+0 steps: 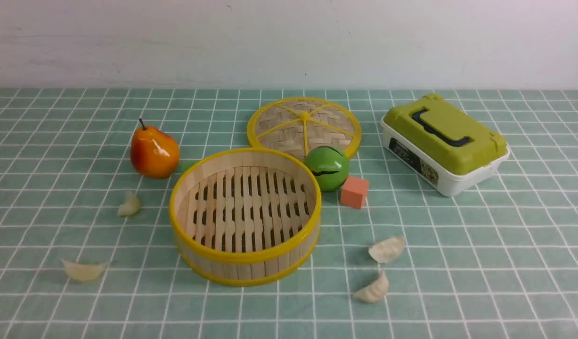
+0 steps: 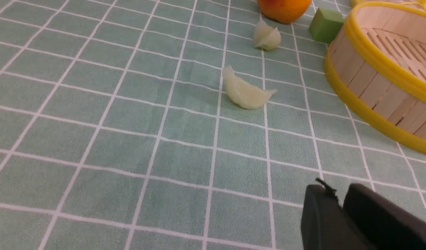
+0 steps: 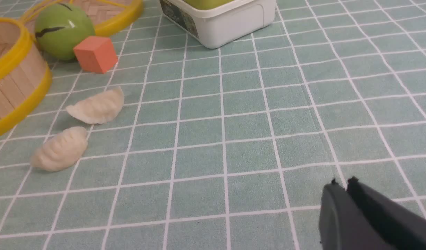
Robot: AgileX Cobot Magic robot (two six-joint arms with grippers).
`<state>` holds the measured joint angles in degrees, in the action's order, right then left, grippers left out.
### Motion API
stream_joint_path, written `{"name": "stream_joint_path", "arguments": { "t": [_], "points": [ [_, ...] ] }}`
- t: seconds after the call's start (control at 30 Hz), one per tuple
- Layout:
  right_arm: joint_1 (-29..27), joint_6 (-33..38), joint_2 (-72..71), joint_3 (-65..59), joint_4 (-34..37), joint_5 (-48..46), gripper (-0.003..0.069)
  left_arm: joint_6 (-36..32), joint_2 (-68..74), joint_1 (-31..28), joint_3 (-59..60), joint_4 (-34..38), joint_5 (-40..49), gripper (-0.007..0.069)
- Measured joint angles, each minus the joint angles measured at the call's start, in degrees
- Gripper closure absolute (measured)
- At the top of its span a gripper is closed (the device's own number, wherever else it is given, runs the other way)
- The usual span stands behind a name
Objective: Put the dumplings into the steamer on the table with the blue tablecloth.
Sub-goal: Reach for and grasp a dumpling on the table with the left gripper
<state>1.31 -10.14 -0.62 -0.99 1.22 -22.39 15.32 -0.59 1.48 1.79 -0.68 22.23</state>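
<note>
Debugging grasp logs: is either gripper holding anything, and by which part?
Nothing held. Left gripper and right gripper are empty, the left's jaws slightly open, the right's together; the dumplings lie on the cloth.

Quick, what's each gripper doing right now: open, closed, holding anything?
Left gripper: slightly open, fingers a little apart, holding nothing.
Right gripper: closed, fingers pressed together, holding nothing.

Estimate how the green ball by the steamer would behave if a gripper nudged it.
The green ball is round and glossy, so it would probably roll at a light touch and could slip from a pinch. The steamer and the orange cube sit close beside it, so they would likely stop a roll that way.
</note>
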Motion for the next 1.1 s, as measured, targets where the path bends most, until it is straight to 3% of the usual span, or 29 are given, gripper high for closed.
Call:
{"name": "stream_joint_path", "arguments": {
  "t": [1.1],
  "points": [
    [0.0,0.0,0.0,0.0,-2.0,0.4,0.0597,0.0,0.0,0.0,0.0,0.2,-0.2,0.0501]
  ]
}}
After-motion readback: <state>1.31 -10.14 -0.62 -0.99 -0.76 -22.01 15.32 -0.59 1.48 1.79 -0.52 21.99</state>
